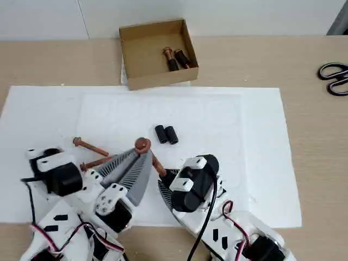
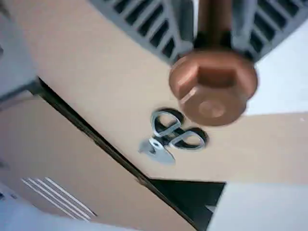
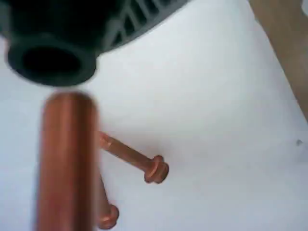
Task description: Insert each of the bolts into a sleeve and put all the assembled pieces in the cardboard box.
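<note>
The left gripper [image 1: 142, 155] sits at the near edge of the scene, left of centre, its grey ribbed fingers closed tight on a copper-coloured bolt [image 1: 143, 144]. The bolt's head sticks out past the fingertips on the far side, and its shaft slants down to the right, towards the other arm.

Just to the right, the right gripper [image 1: 167, 182] is clamped on a black sleeve [image 3: 50, 60]. The right wrist view shows the plain end of the bolt close in front of the sleeve's open mouth and not inside it.

Two loose bolts [image 1: 89, 145] lie on the white sheet of paper [image 1: 244, 141], left of the left gripper and near each other. Two spare sleeves [image 1: 166, 134] lie side by side, touching, near the middle of the paper, a little beyond both grippers.

The cardboard box [image 1: 136, 54] stands on the table [image 1: 304, 136] at the far edge of the paper. Inside it, against its right wall, lie two assembled pieces [image 1: 175, 58], each a bolt in a sleeve. A pair of scissors [image 1: 334, 78] lies at the far right of the table.
</note>
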